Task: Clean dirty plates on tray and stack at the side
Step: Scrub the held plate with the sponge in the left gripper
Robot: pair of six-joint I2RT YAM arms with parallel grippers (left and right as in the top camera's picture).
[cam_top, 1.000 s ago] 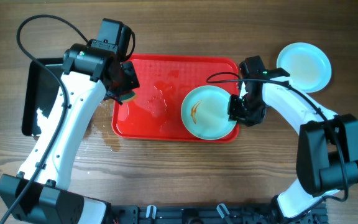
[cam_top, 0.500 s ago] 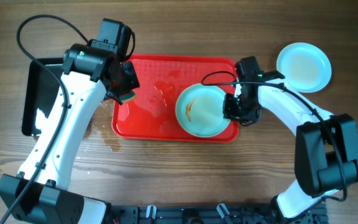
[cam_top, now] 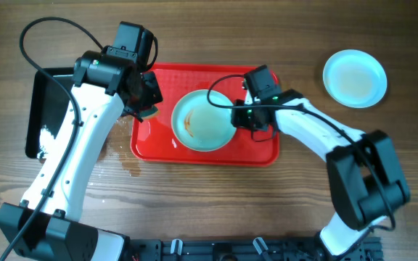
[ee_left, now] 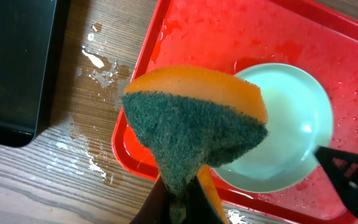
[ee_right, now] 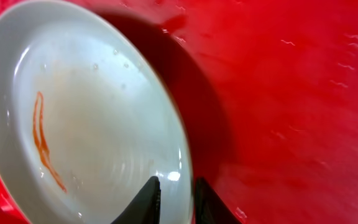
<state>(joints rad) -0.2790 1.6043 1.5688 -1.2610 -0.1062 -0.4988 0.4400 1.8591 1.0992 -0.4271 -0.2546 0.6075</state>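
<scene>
The right pincer (ee_right: 175,183) is still part open around the near rim of a plate (ee_right: 92,124), one dark finger (ee_right: 146,200) on the inside of the rim and the other on the outside, over the tray. The plate is pale mint-white and shallow, and a thin orange-brown sauce smear (ee_right: 39,140) curves down its far side. It lies inside the red tray (cam_top: 158,148), about at the tray's middle, with the pincer at its right edge in the overhead view. Droplets and a wet sheen show on the tray's red floor beside it.

The left pincer (ee_left: 178,202) is closed on a sponge (ee_left: 194,124), pinching it at one end so that the rest fans out. The sponge's dark green scouring face is towards the wrist camera, with its orange body behind. It hangs above the left end of the tray, just left of the plate; whether it touches anything I cannot tell.

Beyond the tray's left rim, splashes of water (ee_left: 95,59) lie on the wooden surface (cam_top: 216,203). Further left sits a glossy black tray (cam_top: 38,101). Well apart on the right, off the red tray, a second plate (cam_top: 354,77) of the same kind rests on the surface.
</scene>
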